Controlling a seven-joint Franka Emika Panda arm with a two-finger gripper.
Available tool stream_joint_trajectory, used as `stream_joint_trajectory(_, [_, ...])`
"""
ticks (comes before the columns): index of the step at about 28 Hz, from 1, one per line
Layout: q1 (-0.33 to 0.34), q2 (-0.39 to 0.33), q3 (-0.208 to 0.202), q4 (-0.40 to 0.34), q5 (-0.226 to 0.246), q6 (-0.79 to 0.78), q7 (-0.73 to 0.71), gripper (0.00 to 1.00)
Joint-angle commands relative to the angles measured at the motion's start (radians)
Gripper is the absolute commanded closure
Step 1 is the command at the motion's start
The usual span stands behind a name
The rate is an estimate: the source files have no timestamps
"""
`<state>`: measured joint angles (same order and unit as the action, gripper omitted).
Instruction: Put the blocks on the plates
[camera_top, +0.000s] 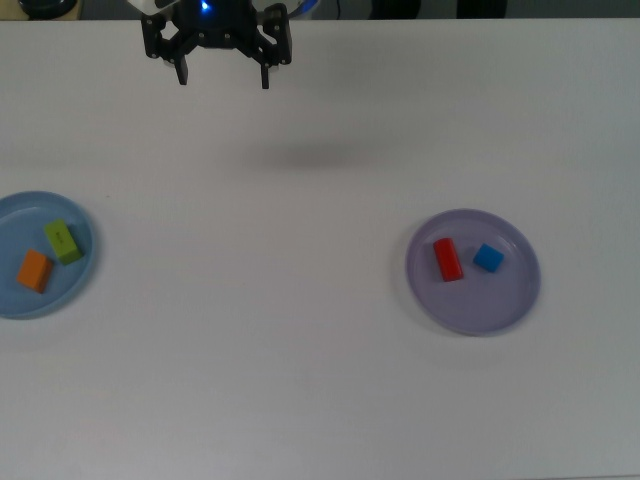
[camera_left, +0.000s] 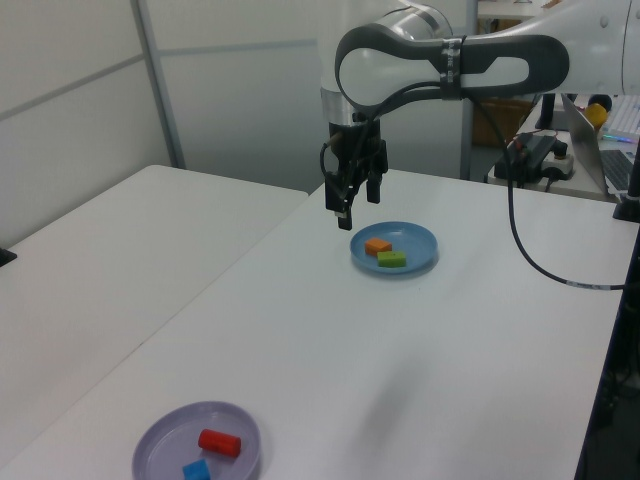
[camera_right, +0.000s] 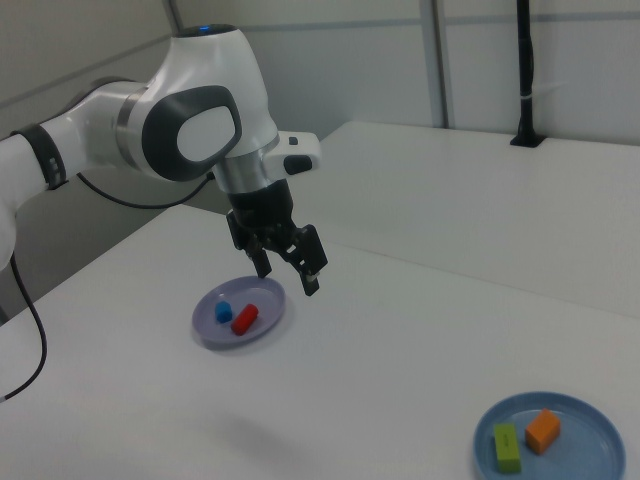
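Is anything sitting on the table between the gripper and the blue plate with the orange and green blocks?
Nothing visible. In the top view, only bare table lies between the open, empty gripper and the blue plate holding the orange block and green block.

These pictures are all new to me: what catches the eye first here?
The big white robot arm stands out, its black gripper hanging open and empty above the white table. Next come two plates far apart: a light blue plate holding an orange block and a green block, and a lavender plate holding a red block and a blue block.
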<state>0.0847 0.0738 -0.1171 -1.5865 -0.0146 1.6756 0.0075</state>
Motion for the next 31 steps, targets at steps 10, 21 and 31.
stream_joint_trajectory(10, [-0.008, -0.008, 0.007, -0.006, 0.019, 0.003, -0.015, 0.00])
stream_joint_trajectory(21, [-0.006, -0.008, 0.007, -0.006, 0.019, 0.003, -0.012, 0.00])
stream_joint_trajectory(31, [-0.005, -0.008, 0.007, -0.007, 0.019, 0.001, -0.011, 0.00])
